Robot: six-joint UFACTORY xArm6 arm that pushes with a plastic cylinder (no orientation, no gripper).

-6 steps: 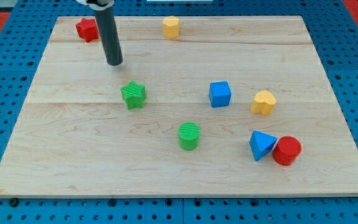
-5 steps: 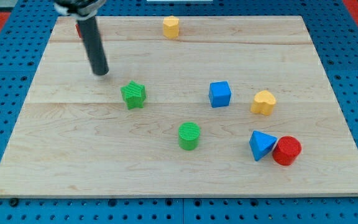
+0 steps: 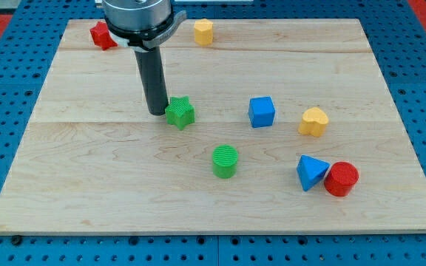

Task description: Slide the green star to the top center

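A: On the worktop (image 3: 87, 185), your tip (image 3: 157, 112) touches the green star (image 3: 180, 113) from the view's left; star sits left of centre. No fingers here, only a rod.

B: Pushing from there, you'd send it right toward the blue cube (image 3: 261, 111), not up. The yellow block (image 3: 203, 32) stands near top centre.

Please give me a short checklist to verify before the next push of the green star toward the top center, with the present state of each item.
1. My tip is at the green star: ok, it sits at the star's left side; contact cannot be told.
2. Tip is below the star for an upward push: not ok.
3. Path toward the top center has no blocks in it: not ok, the yellow block stands at its far end.
4. Yellow block near the top edge may crowd the goal: not ok.
5. Green cylinder stays apart from the star: ok.
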